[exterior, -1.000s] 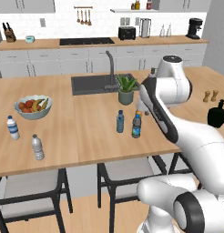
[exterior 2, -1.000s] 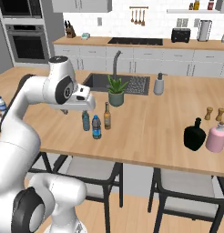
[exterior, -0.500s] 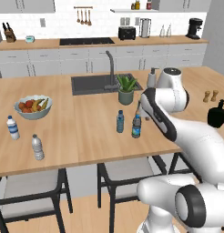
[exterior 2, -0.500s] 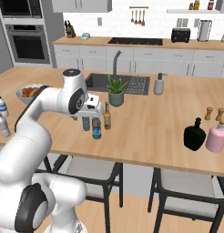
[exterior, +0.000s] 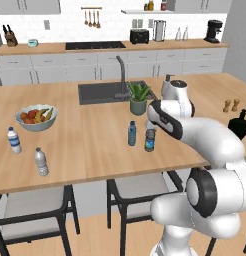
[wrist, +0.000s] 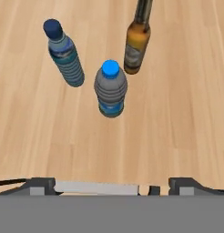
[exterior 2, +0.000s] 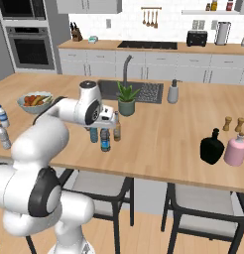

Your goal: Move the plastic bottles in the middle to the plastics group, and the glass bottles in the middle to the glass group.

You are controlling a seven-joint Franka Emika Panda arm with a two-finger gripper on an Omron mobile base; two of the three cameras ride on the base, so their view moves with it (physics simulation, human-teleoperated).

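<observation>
Your fingers (wrist: 112, 184) are spread wide and hold nothing. They hang above the three middle bottles on the bench (wrist: 177, 113). In the hand view the dark bottle (wrist: 110, 90) sits in the middle. Come straight down over it and pinch its body. The pale blue bottle (wrist: 65, 53) stands near at 10 o'clock and the amber bottle (wrist: 135, 43) at 1 o'clock. Don't bump them. A potted plant (exterior 2: 126, 99) stands just behind.

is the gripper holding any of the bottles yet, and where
Nothing is held. The open gripper hovers above the grey bottle with the blue cap, not touching it.
</observation>
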